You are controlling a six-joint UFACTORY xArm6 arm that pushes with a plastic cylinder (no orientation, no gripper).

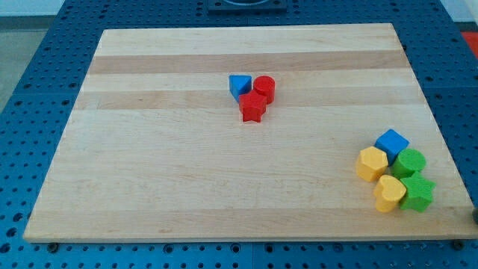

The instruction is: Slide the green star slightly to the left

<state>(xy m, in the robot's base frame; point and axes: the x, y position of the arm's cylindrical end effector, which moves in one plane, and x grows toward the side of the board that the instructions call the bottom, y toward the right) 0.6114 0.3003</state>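
Observation:
The green star (417,193) lies near the board's bottom right corner. It touches a yellow block (389,193) on its left and a green cylinder (409,161) above it. A dark blurred sliver (475,215) shows at the view's right edge, right of and slightly below the star. It looks like my rod, but the tip's very end cannot be made out. It stands apart from the star.
A blue cube (391,142) and a yellow hexagon (371,164) complete the bottom right cluster. Near the board's top middle sit a blue triangle (238,86), a red cylinder (264,87) and a red star (253,107), touching. The wooden board (187,172) lies on a blue pegboard.

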